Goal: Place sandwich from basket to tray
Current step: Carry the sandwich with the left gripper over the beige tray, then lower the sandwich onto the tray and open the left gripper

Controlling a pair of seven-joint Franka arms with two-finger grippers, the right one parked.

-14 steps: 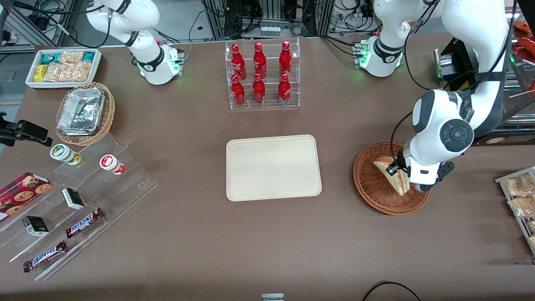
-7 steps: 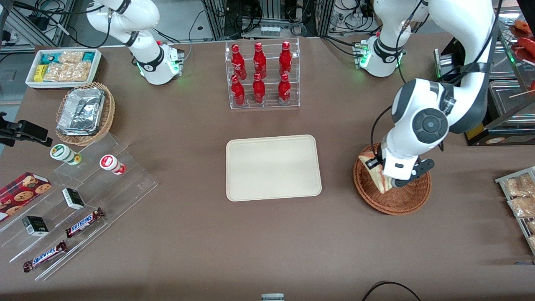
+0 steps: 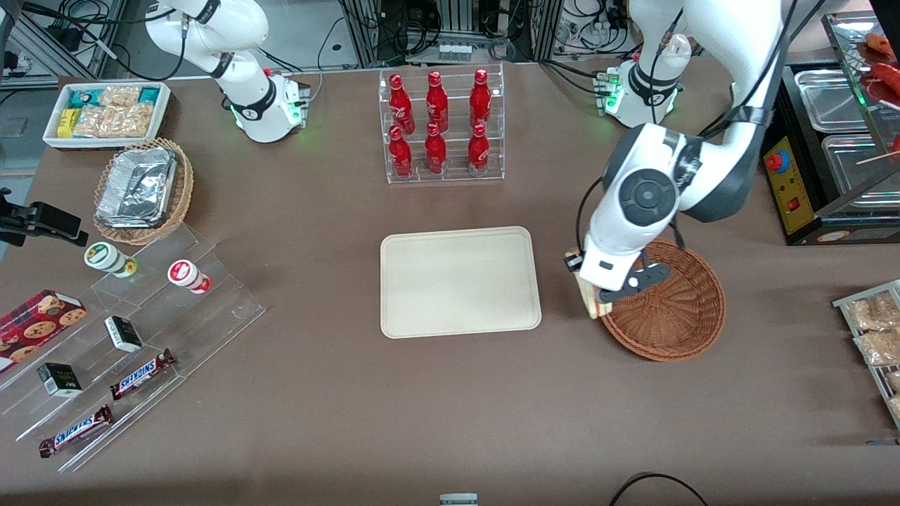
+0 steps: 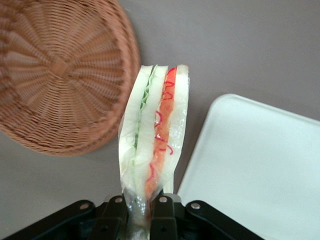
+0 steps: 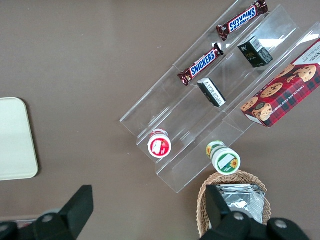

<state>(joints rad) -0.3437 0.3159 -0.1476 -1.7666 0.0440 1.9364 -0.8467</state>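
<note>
Transfer stage, roughly midway by my judgement: the pick is done, the carry is under way, and the set-down is not yet made.

Table point(image 3: 316, 422): one brown worktop carries everything.

Tray point(image 3: 460, 282): one, cream, at the worktop's middle, nothing on it. It is the goal; what is left is to bring my load over it, lower and let go.

Basket point(image 3: 671, 309): one reddish-brown wicker bowl, toward the working arm's end of the table, just beside the tray and apart from it. Nothing lies in it now.

Bottle rack point(image 3: 441, 126): one clear rack near the table's edge by the arm bases, holding six red bottles.

Foil basket point(image 3: 144, 190): one lighter wicker basket with foil containers, toward the parked arm's end; one white bin of snack packets point(image 3: 107, 112) lies near that corner.

Clear stepped stand point(image 3: 140, 337): one, carrying two Snickers bars, two small dark boxes and two round tubs; one cookie box point(image 3: 39, 320) sits at its end.

Gripper point(image 4: 142, 210): mine, one, closed tight on the top edge of the sandwich. It hangs above the strip of worktop between the basket's rim and the tray's nearest short edge.

Sandwich point(image 4: 155, 135): one wrapped wedge, held in the air on edge with its filling layers showing, clear of the basket and not yet over the tray.
</note>
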